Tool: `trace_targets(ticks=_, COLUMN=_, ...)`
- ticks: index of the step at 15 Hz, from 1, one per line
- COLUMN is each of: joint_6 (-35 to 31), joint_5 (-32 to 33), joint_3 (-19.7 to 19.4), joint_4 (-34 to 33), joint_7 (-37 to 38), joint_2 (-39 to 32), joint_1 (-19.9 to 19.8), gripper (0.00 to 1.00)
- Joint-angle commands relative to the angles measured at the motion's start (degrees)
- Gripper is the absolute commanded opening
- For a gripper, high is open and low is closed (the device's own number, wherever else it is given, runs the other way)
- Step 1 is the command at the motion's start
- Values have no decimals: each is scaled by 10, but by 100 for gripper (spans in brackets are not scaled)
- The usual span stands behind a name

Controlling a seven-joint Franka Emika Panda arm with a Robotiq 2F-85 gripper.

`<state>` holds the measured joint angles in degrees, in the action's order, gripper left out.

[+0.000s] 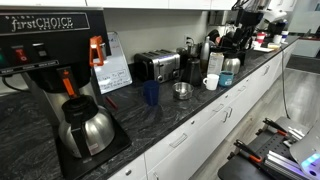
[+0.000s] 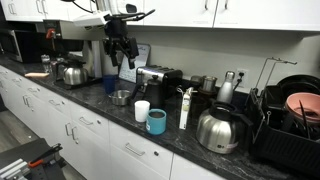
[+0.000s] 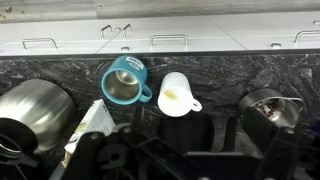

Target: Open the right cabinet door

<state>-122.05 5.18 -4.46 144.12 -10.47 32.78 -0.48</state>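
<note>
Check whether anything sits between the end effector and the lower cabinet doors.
Yes, a mug and a cup stand in the path. The end effector hangs above the counter. The teal mug and white cup stand near its front edge, before the cabinet fronts.

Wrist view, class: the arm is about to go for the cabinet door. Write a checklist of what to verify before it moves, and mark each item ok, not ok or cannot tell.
1. Is the end effector empty: ok, it is open with nothing between its fingers.
2. Cabinet handles in sight: ok, several show beyond the counter edge in the wrist view.
3. Target door picked out: cannot tell which front is the right door.
4. Is the end effector at a handle: not ok, it hangs above the countertop.
5. Way down free: not ok, a teal mug and a white cup stand near the counter edge.
</note>
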Motion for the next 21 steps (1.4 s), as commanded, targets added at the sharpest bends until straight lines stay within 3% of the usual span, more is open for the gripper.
trace_targets(ticks=1, joint_6=-8, joint_5=-24, joint_3=6, joint_4=-13, joint_7=-1, joint_2=4, joint_1=18, gripper=100)
trace_targets(ticks=6, joint_6=-91, joint_5=-65, joint_3=51, joint_4=-59, joint_7=21, joint_2=-18, joint_1=71, gripper=100)
trace_targets(ticks=9, joint_6=-178, joint_5=-81, joint_3=69, joint_4=-80, joint_7=42, joint_2=-47, joint_1=87, gripper=100)
trace_targets(ticks=10, joint_6=-140, joint_5=-71, joint_3=70, joint_4=-66, joint_7=38, joint_2=-21, joint_1=85, gripper=100)
trace_targets(ticks=17, joint_6=-173, joint_5=-72, joint_3=71, joint_4=-75, joint_7=43, joint_2=-44, joint_1=86, gripper=100)
trace_targets(ticks=21, joint_6=-259, joint_5=-88, joint_3=84, joint_4=-95, joint_7=34, joint_2=-44, joint_1=118, gripper=100)
